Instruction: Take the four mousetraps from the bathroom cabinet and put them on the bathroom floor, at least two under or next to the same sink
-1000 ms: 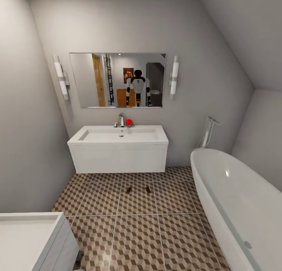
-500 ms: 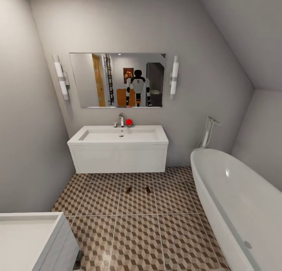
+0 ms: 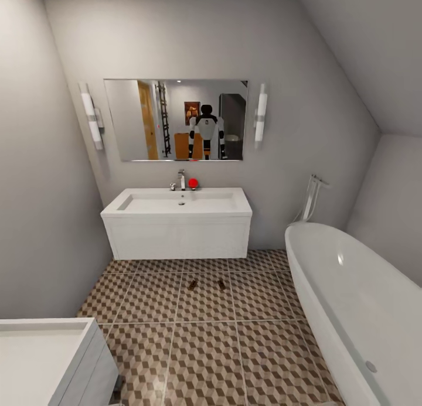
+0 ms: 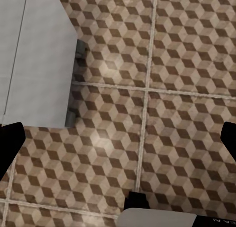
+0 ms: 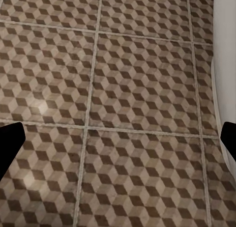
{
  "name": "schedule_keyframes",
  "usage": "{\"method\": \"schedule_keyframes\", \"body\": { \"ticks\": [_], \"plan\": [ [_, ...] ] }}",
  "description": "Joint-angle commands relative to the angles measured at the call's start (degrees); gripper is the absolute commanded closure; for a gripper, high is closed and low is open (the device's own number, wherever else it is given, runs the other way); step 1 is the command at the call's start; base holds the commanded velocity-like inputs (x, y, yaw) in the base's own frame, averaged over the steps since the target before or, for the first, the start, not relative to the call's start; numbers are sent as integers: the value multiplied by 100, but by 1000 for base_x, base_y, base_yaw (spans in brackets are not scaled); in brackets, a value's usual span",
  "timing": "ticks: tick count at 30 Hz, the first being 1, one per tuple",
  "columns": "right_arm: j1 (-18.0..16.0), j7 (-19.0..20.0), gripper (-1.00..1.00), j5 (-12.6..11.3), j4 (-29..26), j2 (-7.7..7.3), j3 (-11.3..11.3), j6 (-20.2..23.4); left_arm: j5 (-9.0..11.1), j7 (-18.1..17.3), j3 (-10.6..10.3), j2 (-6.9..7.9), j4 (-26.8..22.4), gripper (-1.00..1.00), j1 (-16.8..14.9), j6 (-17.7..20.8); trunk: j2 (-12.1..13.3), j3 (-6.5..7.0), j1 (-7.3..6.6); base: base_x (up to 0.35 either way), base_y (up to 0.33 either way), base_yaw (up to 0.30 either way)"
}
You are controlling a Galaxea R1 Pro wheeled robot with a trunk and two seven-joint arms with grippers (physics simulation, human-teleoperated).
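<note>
Two mousetraps lie before the sink; both jaws apart, empty; return to the cabinet.

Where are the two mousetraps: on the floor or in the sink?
On the floor: both mousetraps lie on tiles before the sink.

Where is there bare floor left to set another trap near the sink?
Bare tiles of the bathroom floor lie left of the two mousetraps, toward the wall, and between them and the sink. The bathtub crowds the right.
</note>
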Motion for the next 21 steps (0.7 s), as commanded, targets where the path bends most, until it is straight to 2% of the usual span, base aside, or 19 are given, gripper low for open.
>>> {"method": "schedule_keyframes", "body": {
  "ticks": [1,8,21],
  "plan": [
    [-5,0,-100,-58,5,-1,50,-18,29,17,-49,0,-2,-100,-3,-12,-13,-13,3,0,0,0],
    [-5,-2,-100,-62,4,-1,43,-14,29,14,-52,-2,2,-100,-2,-12,-13,-13,3,0,0,117],
    [-4,-2,-100,-58,2,-1,41,-13,21,12,-58,-12,10,-100,-5,-12,-13,-13,3,0,0,243]
  ]
}}
